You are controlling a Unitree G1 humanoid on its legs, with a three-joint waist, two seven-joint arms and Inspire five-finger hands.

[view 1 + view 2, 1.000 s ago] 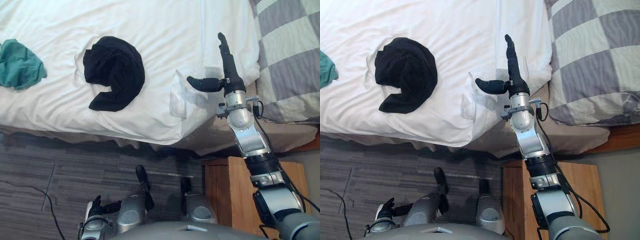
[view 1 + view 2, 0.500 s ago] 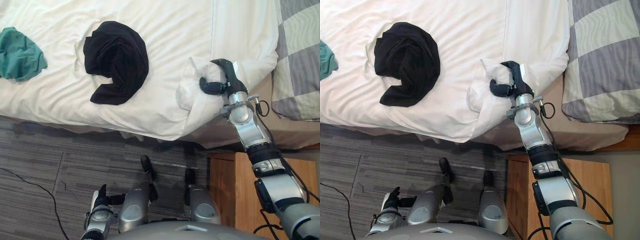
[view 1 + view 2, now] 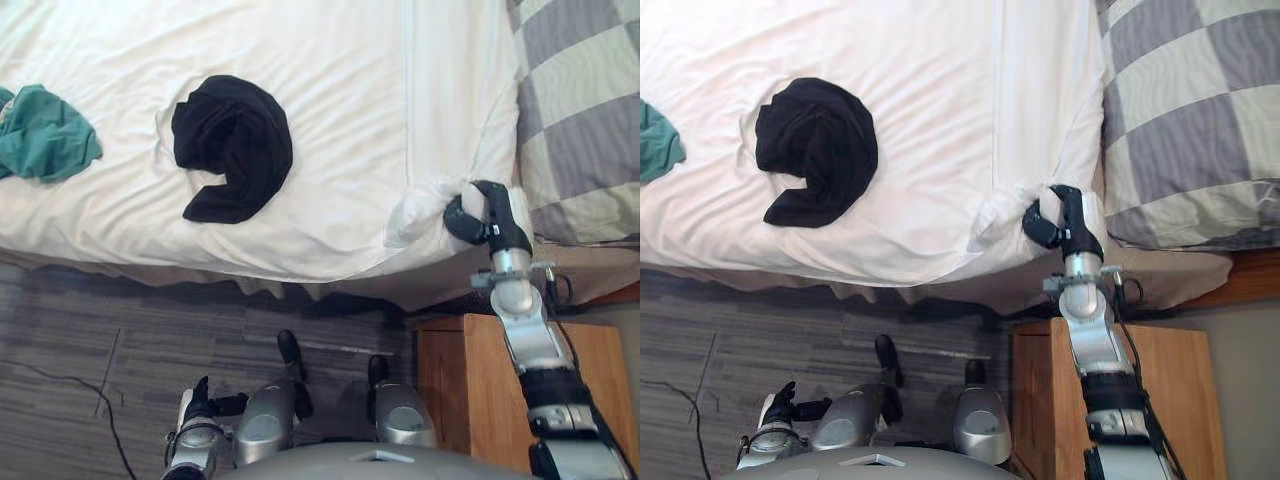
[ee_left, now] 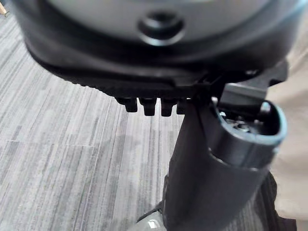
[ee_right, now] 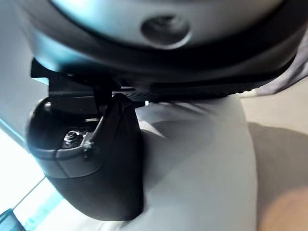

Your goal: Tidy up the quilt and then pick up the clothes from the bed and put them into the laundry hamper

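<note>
White quilt (image 3: 330, 110) cloth is bunched inside the right hand (image 3: 498, 222), whose fingers and thumb are curled tight round the quilt's near corner. In the right wrist view, pale cloth presses close against the hand. The right arm rises from the lower right, passes over a wooden nightstand (image 3: 465, 390) and runs almost straight up to the bed's near edge. There the hand sits just beside a grey-and-cream checked pillow (image 3: 580, 100). A second ago this hand was stretched flat above the quilt, further in from the edge, with a loose flap of quilt folded back beside it. Half a second ago it had clenched on that flap. Now the flap is drawn out toward the pillow, the fold is gone and the quilt lies smoother, with only a small pucker next to the hand. The head camera has shifted between these moments as well. Under the held corner a strip of beige sheet (image 3: 440, 283) shows along the side of the mattress. Two garments lie on the quilt, well apart from the hand: a black garment (image 3: 233, 147) crumpled in a curl near the middle, and a green garment (image 3: 45, 145) at the far left edge. The left hand (image 3: 197, 400) hangs low over the grey striped carpet (image 3: 100, 330); it is open and empty.
</note>
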